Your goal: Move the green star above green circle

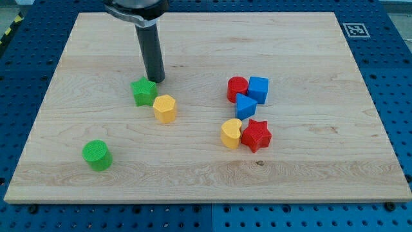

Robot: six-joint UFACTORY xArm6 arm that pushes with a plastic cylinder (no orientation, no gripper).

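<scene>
The green star (143, 91) is lying flat on the wooden board (309, 180), left of centre, with one point aiming toward the view's top; its shape is compact, so no long axis is showing. The green circle (97, 155), a short cylinder standing on its flat end, is sitting well apart from the star at about 7 o'clock, near the board's lower-left corner. A yellow hexagonal block (165, 108) is sitting just beside the star at about 4 o'clock; whether the two are touching cannot be told. No containers are appearing on the board; every block is resting directly on the wood. A cluster is occupying the area right of centre: a red cylinder (237, 89) and a blue cube (259, 89) are standing side by side, a blue triangle (245, 106) is sitting just below them, and a yellow heart (231, 133) is pressing against a red star (256, 135) at the cluster's bottom. The arm is carrying no fingers, so nothing is opening, closing, or holding anything; it is ending in a straight dark rod. My tip (156, 79) is resting on the board at about 1 o'clock from the green star, right at the star's upper edge; actual contact cannot be confirmed. A black-and-white marker tag (355, 29) is sitting at the board's upper-right corner.
</scene>
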